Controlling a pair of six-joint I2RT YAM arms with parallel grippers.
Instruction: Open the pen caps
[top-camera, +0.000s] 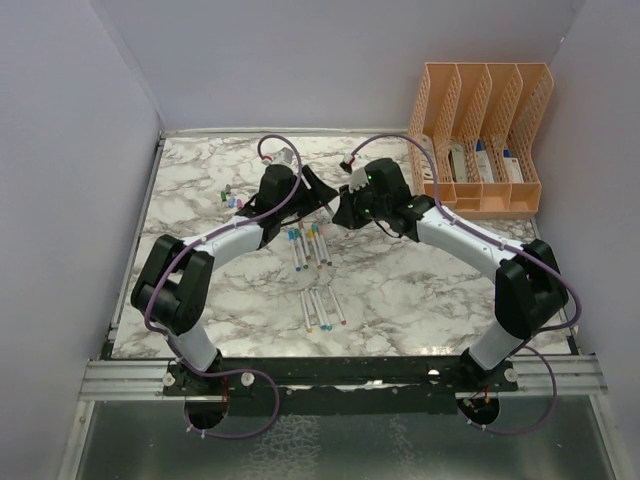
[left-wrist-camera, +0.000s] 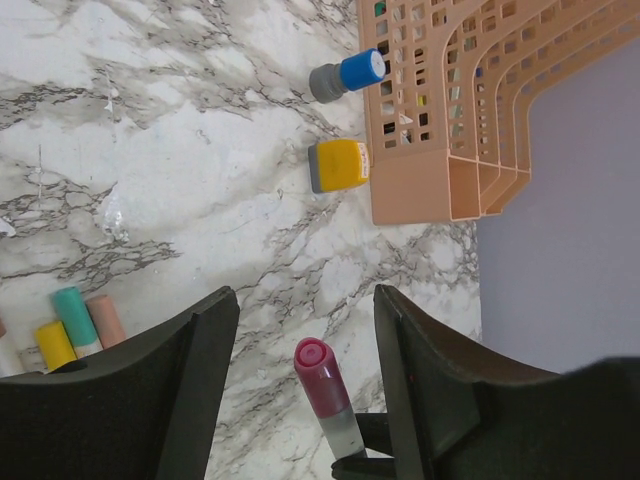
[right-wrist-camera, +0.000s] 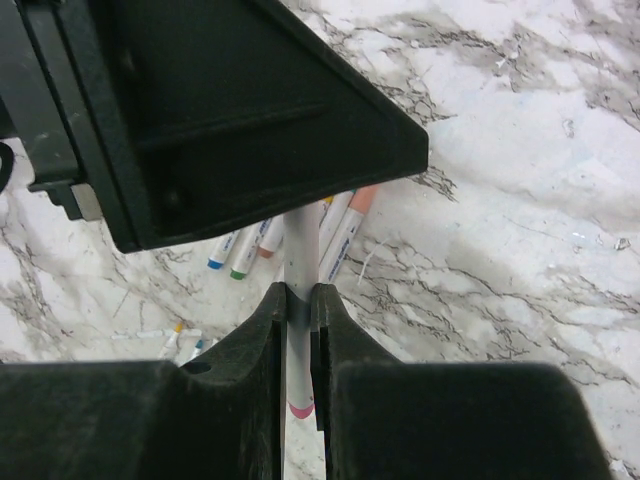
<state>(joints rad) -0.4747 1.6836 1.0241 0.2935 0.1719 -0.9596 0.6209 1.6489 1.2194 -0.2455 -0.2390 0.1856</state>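
My right gripper (right-wrist-camera: 299, 296) is shut on the white barrel of a pen (right-wrist-camera: 299, 250), whose pink end (right-wrist-camera: 300, 408) shows below the fingers. The pen's pink cap (left-wrist-camera: 320, 380) stands between the open jaws of my left gripper (left-wrist-camera: 305, 310), touching neither finger. The two grippers meet above the table's middle, left (top-camera: 316, 196) and right (top-camera: 346, 210). Several more pens (top-camera: 308, 243) lie just below them, with another small row (top-camera: 322, 308) nearer the front. A few loose caps (top-camera: 230, 197) lie at the left.
A peach file divider (top-camera: 480, 130) with white-and-blue items stands at the back right. Beside it (left-wrist-camera: 450, 110) lie a stubby blue bottle (left-wrist-camera: 350, 75) and a yellow one (left-wrist-camera: 340, 165). Teal, yellow and peach pen ends (left-wrist-camera: 75, 320) show at the left wrist view's lower left.
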